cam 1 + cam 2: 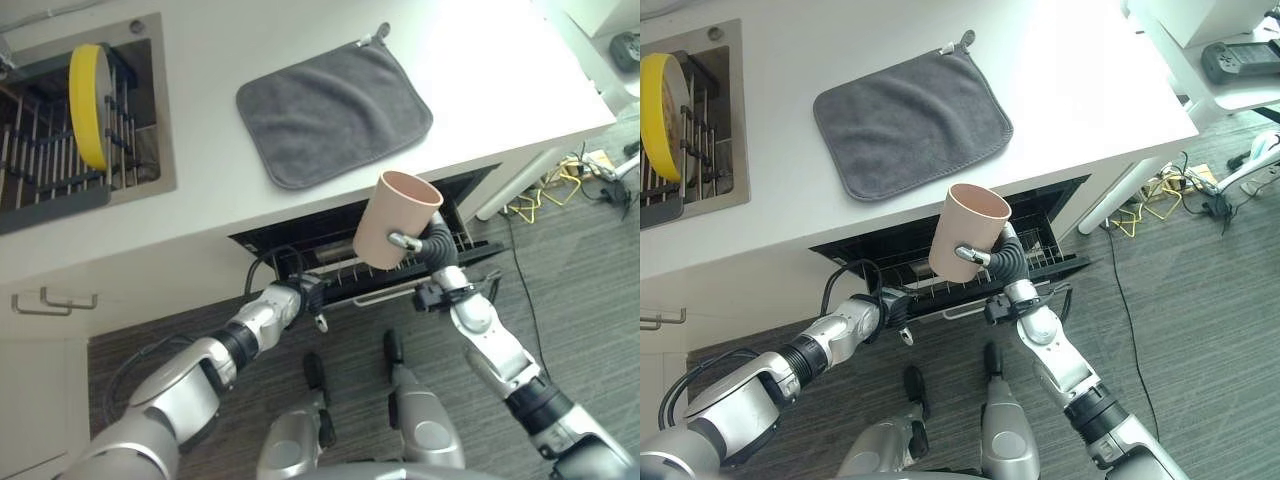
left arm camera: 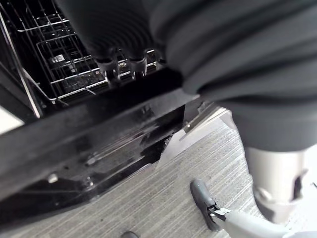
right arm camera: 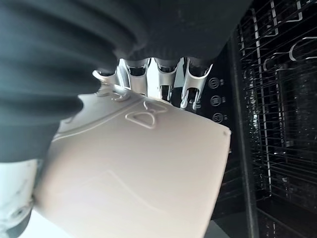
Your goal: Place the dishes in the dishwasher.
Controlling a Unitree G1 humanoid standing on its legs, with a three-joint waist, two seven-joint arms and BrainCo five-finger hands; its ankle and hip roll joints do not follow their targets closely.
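1. The right hand (image 1: pixel 412 243) has its fingers curled round a smooth, tapered pink cup (image 1: pixel 394 219), held tilted with its open mouth up, above the dishwasher (image 1: pixel 340 262).
2. The left hand (image 1: pixel 305 296) lies on the black front edge of the open dishwasher, its fingers (image 2: pixel 121 65) spread open over the edge; a wire rack (image 2: pixel 64 59) lies just past them.
3. Beyond the cup, a soft grey towel (image 1: pixel 335 112) lies flat on the pale surface (image 1: pixel 480 70).
4. Farther from both hands, a yellow plate (image 1: pixel 88 103) stands on edge in a sink rack (image 1: pixel 40 150).
5. Grey striped floor (image 1: pixel 580 290) lies below.
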